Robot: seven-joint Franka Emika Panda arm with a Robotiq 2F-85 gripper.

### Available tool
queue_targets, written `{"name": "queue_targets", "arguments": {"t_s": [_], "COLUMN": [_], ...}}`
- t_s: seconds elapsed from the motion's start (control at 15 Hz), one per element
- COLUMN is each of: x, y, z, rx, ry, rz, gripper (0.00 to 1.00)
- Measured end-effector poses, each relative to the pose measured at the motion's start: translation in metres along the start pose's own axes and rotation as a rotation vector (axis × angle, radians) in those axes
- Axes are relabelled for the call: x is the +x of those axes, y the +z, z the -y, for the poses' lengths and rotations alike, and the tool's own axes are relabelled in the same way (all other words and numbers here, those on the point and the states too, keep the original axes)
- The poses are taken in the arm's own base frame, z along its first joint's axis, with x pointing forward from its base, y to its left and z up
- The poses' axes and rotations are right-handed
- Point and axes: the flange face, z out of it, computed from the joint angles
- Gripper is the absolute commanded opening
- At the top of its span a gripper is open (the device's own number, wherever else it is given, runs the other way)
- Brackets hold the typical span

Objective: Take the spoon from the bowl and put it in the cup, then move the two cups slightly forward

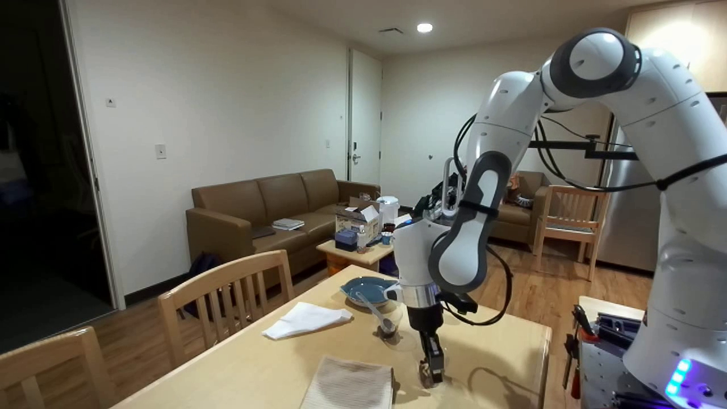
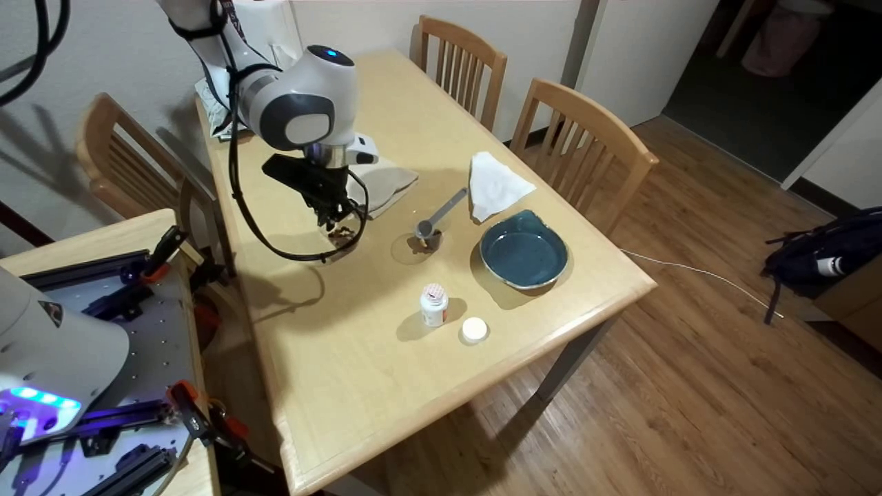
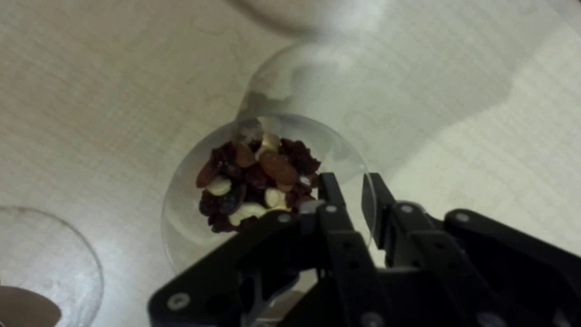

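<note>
Tool (image 3: pixel 349 190) — fingers (image 3: pixel 332 193) parted astride clear cup (image 3: pixel 180 218) rim; spoon (image 2: pixel 442 212) aslant — handle (image 2: pixel 454 201) seemingly toward napkin (image 2: pixel 495 186).

Glossy bowl (image 2: pixel 524 251), smooth wooden table (image 2: pixel 358 393)

A ceiling lamp (image 1: pixel 425 27) glares white overhead while a doorway (image 1: pixel 40 170) sinks into near-black. Blue lights (image 1: pixel 678 376) glow on the base (image 1: pixel 661 341). Shadows streak the table (image 2: pixel 372 399) in both exterior views; the wrist view is soft, with a blurred, bright smear at its top.
</note>
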Motion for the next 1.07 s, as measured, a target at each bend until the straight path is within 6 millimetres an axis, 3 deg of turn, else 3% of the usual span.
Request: {"name": "queue_targets", "arguments": {"t_s": [0.47,0.67,1.07], "x": [0.005,0.010,0.023], "y": [-0.012,-0.029,-0.071], "z": [-0.002,0.005,0.037], "rx": [-0.022,-0.077,-0.230], "ry": [-0.008,-0.030,-0.121], "rz": [-0.023,-0.036,-0.024], "gripper": [0.05,0.05,0.05]}}
